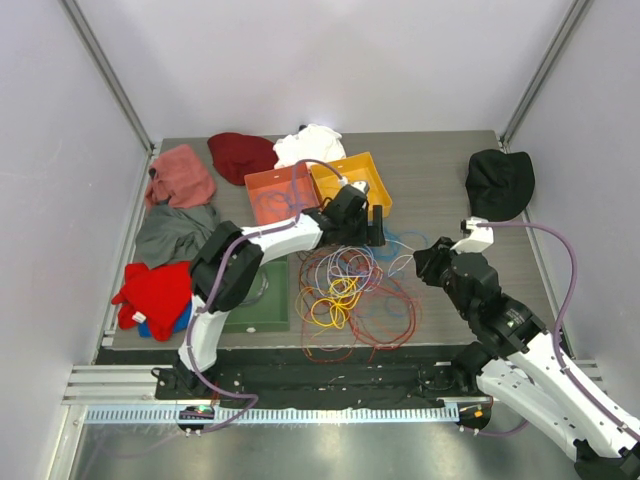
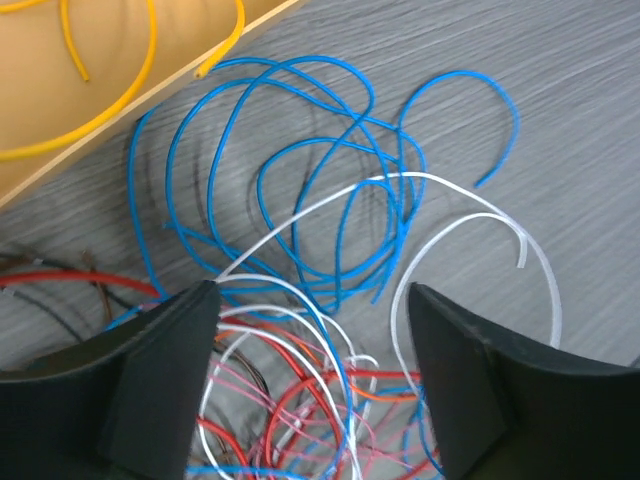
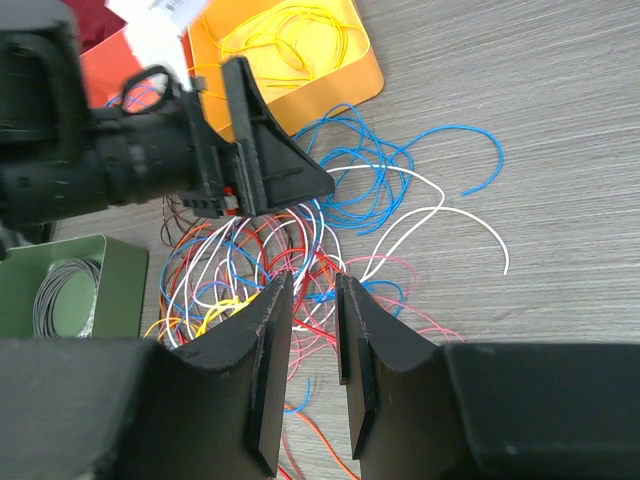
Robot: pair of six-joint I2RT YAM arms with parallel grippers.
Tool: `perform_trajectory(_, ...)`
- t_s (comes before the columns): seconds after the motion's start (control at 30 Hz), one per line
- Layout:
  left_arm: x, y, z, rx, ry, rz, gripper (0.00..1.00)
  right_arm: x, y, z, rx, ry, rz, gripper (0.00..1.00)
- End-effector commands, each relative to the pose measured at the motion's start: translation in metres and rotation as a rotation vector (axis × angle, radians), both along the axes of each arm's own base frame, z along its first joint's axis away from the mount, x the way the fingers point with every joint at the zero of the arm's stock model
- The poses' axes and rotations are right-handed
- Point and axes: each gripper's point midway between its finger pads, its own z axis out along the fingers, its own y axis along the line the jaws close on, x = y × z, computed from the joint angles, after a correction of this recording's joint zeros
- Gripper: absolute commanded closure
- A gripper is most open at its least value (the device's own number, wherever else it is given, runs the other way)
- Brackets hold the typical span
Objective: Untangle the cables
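The cables (image 1: 348, 290) lie in a loose tangle of red, yellow, blue, white, pink and orange wires at the middle of the table. My left gripper (image 1: 375, 228) hovers over the tangle's far right edge. In the left wrist view it (image 2: 312, 295) is wide open and empty, with white and red wires below and blue loops (image 2: 300, 180) beyond. My right gripper (image 1: 422, 262) is just right of the tangle. In the right wrist view it (image 3: 314, 280) stands narrowly open with nothing between the jaws, above red and pink wires, and a white wire (image 3: 440, 210) arcs past its tips.
An orange tray (image 1: 262, 180) and a yellow tray (image 1: 372, 168) stand behind the tangle, and the yellow one holds a yellow wire (image 3: 290, 40). A green box (image 1: 272, 310) with a grey coil (image 3: 65, 295) sits at the left. Clothes lie along the left and back. A black hat (image 1: 498, 182) lies at the right.
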Motion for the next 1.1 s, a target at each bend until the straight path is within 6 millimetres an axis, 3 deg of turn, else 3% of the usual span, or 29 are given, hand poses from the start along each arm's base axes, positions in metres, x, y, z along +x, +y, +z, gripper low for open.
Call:
perform_trajectory(0.0, 0.012, -0.019, 0.008, -0.035, -0.054, -0.036, 0.25, 0.001, -0.007, 0.006, -0.017, -0.03, -0.028, 0.68)
perform_trajectory(0.13, 0.022, -0.03, 0.009, -0.048, -0.072, -0.041, 0.34, 0.001, -0.008, 0.004, -0.029, -0.027, -0.027, 0.68)
perform_trajectory(0.23, 0.026, -0.035, 0.004, -0.051, -0.069, -0.048, 0.49, 0.001, -0.009, 0.003, -0.035, -0.023, -0.029, 0.68)
perform_trajectory(0.27, 0.025, -0.036, 0.001, -0.049, -0.066, -0.051, 0.61, 0.001, -0.009, 0.003, -0.037, -0.022, -0.03, 0.68)
perform_trajectory(0.33, 0.025, -0.035, 0.001, -0.049, -0.063, -0.049, 0.74, 0.0, -0.01, 0.004, -0.033, -0.024, -0.032, 0.69)
perform_trajectory(0.37, 0.023, -0.034, 0.001, -0.047, -0.06, -0.049, 0.85, 0.0, -0.01, 0.004, -0.033, -0.024, -0.032, 0.69)
perform_trajectory(0.43, 0.021, -0.028, 0.012, -0.047, -0.081, -0.045, 0.99, -0.001, -0.011, 0.007, -0.03, -0.029, -0.035, 0.69)
perform_trajectory(0.47, 0.021, -0.024, 0.017, -0.041, -0.096, -0.036, 1.0, -0.001, -0.011, 0.007, -0.029, -0.031, -0.035, 0.69)
perform_trajectory(0.57, 0.017, -0.007, 0.06, -0.05, -0.174, -0.019, 1.0, -0.001, -0.01, 0.007, -0.018, -0.029, -0.033, 0.69)
perform_trajectory(0.63, 0.011, 0.008, 0.104, -0.068, -0.238, -0.003, 1.0, -0.001, -0.009, 0.008, -0.012, -0.029, -0.033, 0.7)
perform_trajectory(0.7, 0.002, 0.025, 0.128, -0.037, -0.276, -0.008, 1.0, -0.002, -0.008, 0.01, 0.0, -0.033, -0.026, 0.7)
perform_trajectory(0.73, -0.006, 0.038, 0.173, -0.074, -0.341, 0.002, 1.0, -0.002, -0.008, 0.01, -0.003, -0.033, -0.023, 0.71)
perform_trajectory(0.8, -0.014, 0.069, 0.198, -0.012, -0.402, 0.035, 1.0, -0.003, -0.007, 0.012, 0.005, -0.042, -0.017, 0.71)
perform_trajectory(0.83, -0.023, 0.087, 0.234, -0.036, -0.464, 0.061, 1.0, -0.003, -0.007, 0.013, 0.01, -0.045, -0.015, 0.71)
perform_trajectory(0.9, -0.031, 0.117, 0.261, 0.002, -0.532, 0.106, 1.0, -0.003, -0.005, 0.012, 0.012, -0.047, -0.005, 0.71)
perform_trajectory(0.93, -0.041, 0.135, 0.29, -0.023, -0.584, 0.135, 1.0, -0.003, -0.005, 0.013, 0.013, -0.048, -0.004, 0.71)
perform_trajectory(1.03, -0.055, 0.163, 0.332, -0.024, -0.666, 0.168, 1.0, -0.003, -0.001, 0.013, 0.021, -0.049, 0.01, 0.71)
perform_trajectory(1.07, -0.062, 0.173, 0.362, -0.063, -0.714, 0.185, 1.0, -0.003, 0.001, 0.015, 0.032, -0.055, 0.017, 0.71)
